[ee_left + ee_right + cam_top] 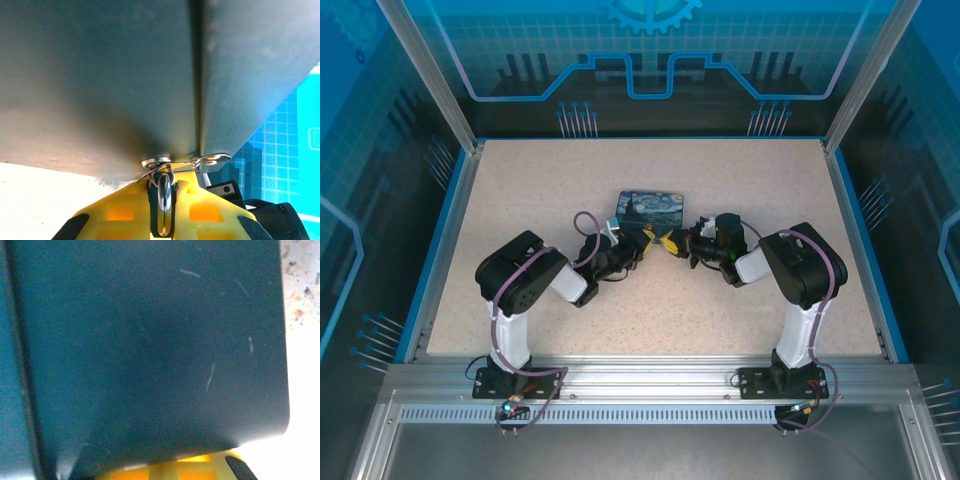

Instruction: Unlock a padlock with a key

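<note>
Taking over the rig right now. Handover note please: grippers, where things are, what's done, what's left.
Left gripper: shut on what looks like the padlock, hanging under the hasp on the near side of the tin.
Right gripper: shut, facing the left one at the tin's near edge; I cannot tell whether it holds the key.
Done: padlock gripped, both grippers at it.
Left: key in, turn, free the shackle. No sign that the lock is open.
</note>
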`<state>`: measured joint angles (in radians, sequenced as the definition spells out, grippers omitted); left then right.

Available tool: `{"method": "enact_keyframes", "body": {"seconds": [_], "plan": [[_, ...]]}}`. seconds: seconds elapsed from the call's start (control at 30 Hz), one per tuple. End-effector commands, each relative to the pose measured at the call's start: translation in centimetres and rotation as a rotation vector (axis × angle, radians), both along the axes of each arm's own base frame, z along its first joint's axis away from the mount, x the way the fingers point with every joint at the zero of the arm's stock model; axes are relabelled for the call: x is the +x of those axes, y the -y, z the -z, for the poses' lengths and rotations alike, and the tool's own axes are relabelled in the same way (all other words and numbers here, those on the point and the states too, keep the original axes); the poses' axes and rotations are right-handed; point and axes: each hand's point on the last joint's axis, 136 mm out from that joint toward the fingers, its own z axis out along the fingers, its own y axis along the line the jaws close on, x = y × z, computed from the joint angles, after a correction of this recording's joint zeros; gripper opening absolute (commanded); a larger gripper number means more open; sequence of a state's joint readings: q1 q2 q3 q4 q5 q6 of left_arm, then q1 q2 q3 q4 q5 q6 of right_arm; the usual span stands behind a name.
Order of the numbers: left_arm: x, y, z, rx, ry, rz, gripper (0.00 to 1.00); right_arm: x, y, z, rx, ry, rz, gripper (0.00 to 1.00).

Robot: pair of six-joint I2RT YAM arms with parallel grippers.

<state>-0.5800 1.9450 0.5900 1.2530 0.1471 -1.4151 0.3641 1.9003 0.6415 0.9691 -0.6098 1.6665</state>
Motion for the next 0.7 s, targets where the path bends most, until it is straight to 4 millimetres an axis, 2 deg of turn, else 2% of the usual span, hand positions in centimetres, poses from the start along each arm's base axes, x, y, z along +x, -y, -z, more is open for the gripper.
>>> {"method": "enact_keyframes", "body": {"seconds": [0.0, 0.17, 0.4, 0.57, 0.67], "plan": [[-5.7, 5.1, -2.7, -0.077, 0.100, 0.359, 0.00, 0.3, -1.5, -2.3, 0.005, 0.082, -0.013, 0.00], [-5.6, 5.2, -2.0, -0.070, 0.084, 0.356, 0.00, 0.7, -3.3, -5.4, 0.036, 0.156, -0.031, 0.00], [-5.9, 4.9, -1.1, -0.061, 0.066, 0.354, 0.00, 1.3, -3.2, -7.9, 0.037, 0.247, -0.019, 0.00], [-5.8, 4.9, -1.0, -0.071, 0.065, 0.351, 0.00, 0.2, -5.6, -9.8, 0.036, 0.341, -0.147, 0.00], [-5.7, 5.0, -1.1, -0.073, 0.065, 0.350, 0.00, -0.4, -5.9, -10.1, -0.039, 0.388, -0.203, 0.00]]}}
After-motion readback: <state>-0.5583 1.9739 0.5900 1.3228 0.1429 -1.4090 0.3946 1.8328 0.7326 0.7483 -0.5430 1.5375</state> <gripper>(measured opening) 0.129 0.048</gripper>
